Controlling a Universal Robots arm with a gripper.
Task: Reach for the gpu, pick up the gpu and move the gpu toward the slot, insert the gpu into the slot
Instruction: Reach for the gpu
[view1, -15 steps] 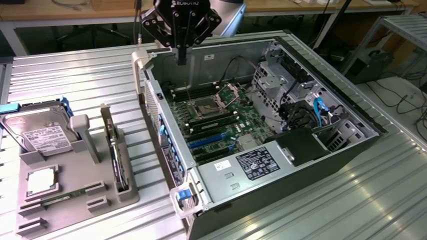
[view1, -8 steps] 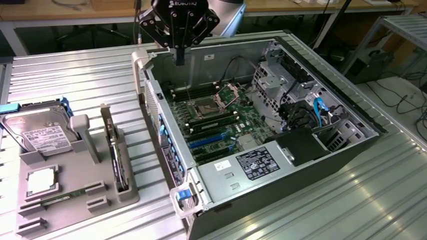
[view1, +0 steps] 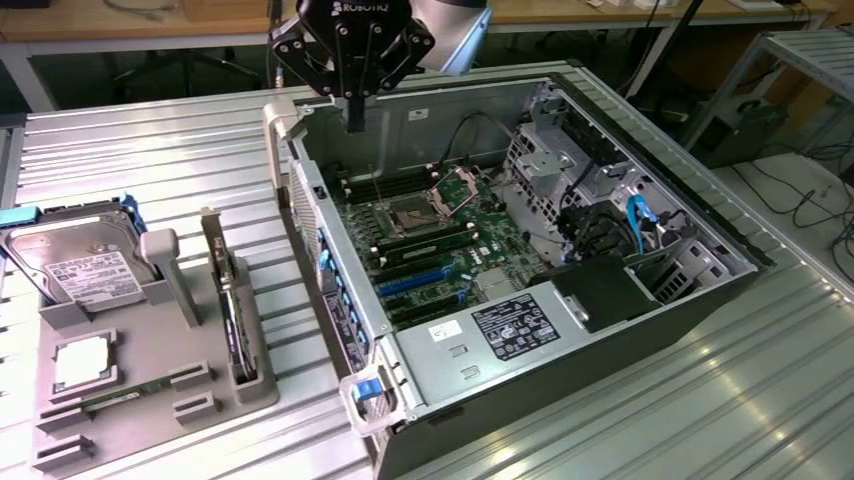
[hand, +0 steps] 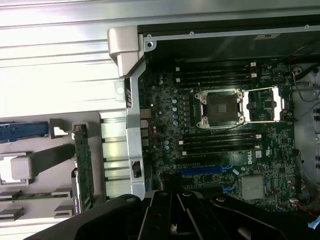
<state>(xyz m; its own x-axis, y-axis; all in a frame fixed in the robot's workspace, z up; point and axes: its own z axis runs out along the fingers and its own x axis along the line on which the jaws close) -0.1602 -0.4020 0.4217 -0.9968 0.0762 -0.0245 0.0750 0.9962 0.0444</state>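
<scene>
gpu (view1: 230, 300): edge-on in holder (view1: 160, 350), fan face hidden | gripper (view1: 355, 122): closed, empty

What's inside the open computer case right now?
A green motherboard with one processor socket, blue expansion slots and a labelled power supply. Whatever lies beneath the power supply is covered.

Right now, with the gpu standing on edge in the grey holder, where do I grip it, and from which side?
Likely its upper long edge, about mid-length, coming straight down from above. The gpu stands upright and thin in the grey holder, whose slot hides the lower edge, so the two flat faces are the pinch surfaces. The gripper is shut now.
</scene>
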